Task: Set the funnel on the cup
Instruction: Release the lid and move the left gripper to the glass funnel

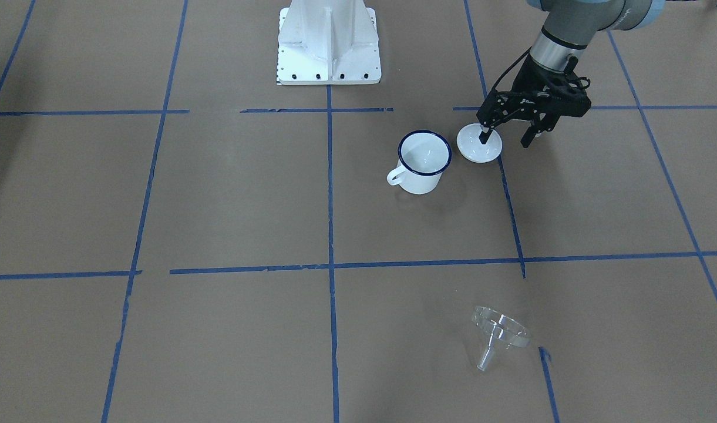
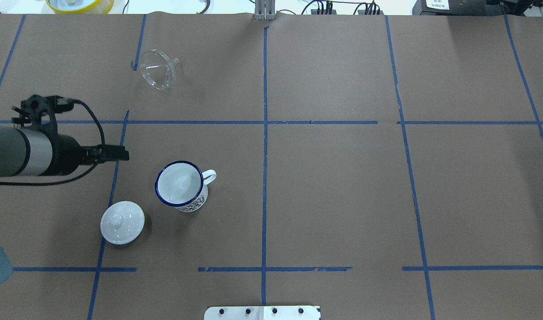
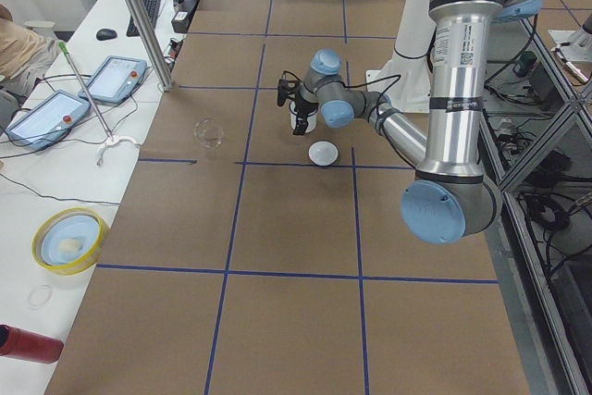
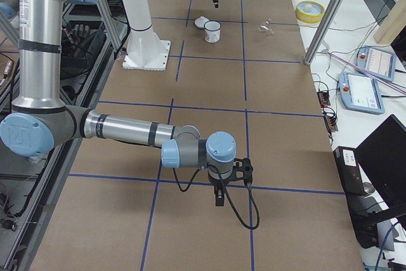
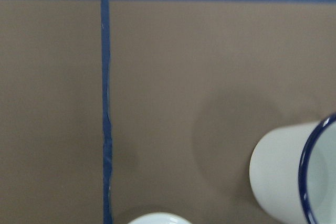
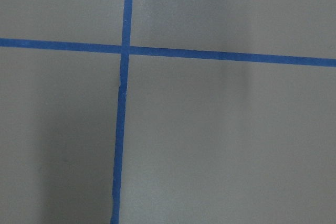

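The left gripper (image 1: 505, 142) is hanging above the brown paper-covered table (image 2: 342, 200), fingers pointing down, jaws standing apart and holding nothing. Just on the robot's side of it, the white knobbed lid (image 2: 122, 222) is lying flat with its knob up. From the front one fingertip is showing in front of the lid, but the overhead view is placing the two apart.

Well beyond the gripper, away from the robot and a little to its right, the clear funnel (image 2: 157, 70) is lying on its side beside a blue tape line (image 2: 264, 133). Its long axis is running slantwise along the table. The short spout is pointing away from the robot and toward the robot's right, and the wide bowl is opening back toward the gripper.

Near the gripper, on its right and slightly closer to the robot, the white enamel mug (image 2: 181, 184) is standing upright, its dark blue rim facing up. Its loop handle is pointing toward the robot's right, away from the gripper. A dark print is showing on the wall facing the robot, too small to read. The funnel and mug are sitting well apart.

The right gripper (image 4: 219, 198) is hanging over tape lines far from all of this. It is showing only in the side view, so I cannot tell how its jaws are standing.
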